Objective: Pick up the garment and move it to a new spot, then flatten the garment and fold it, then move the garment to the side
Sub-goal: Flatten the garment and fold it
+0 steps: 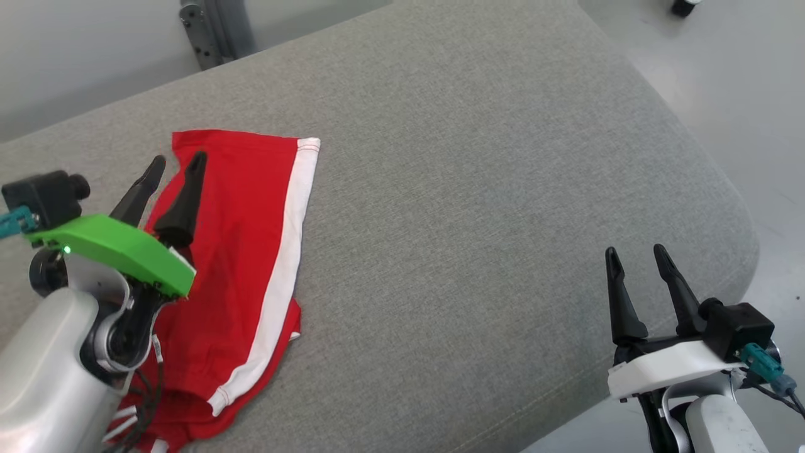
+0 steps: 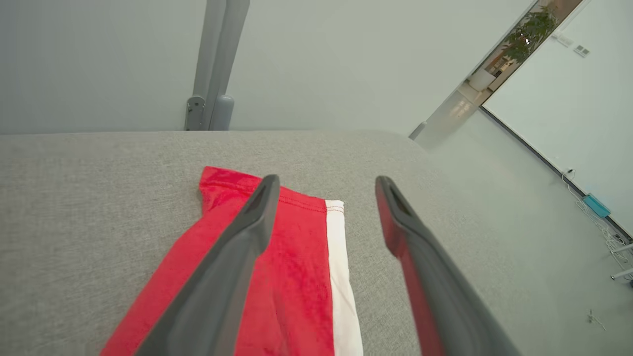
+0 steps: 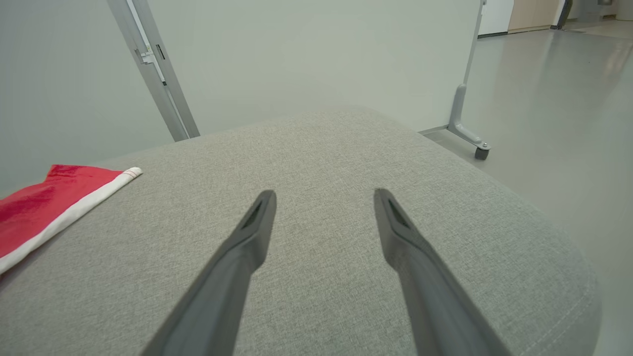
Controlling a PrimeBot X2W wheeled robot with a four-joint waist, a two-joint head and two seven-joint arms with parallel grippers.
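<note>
The garment [image 1: 239, 270] is a pair of red shorts with a white side stripe, lying folded on the left part of the grey cushioned surface [image 1: 478, 207]. My left gripper [image 1: 178, 162] hovers over the garment's left half, fingers spread open with nothing between them. In the left wrist view the garment [image 2: 292, 262] lies under the open left gripper [image 2: 326, 184]. My right gripper [image 1: 634, 253] stands open over bare cushion at the lower right, far from the garment. In the right wrist view the garment [image 3: 44, 207] shows at the left edge, away from the open right gripper [image 3: 324, 194].
The cushion's rounded right corner [image 1: 736, 226] drops to a pale floor [image 1: 742, 94]. A grey metal post [image 1: 204, 31] stands behind the cushion's far edge. A wheeled stand leg [image 3: 465, 123] sits on the floor beyond the cushion.
</note>
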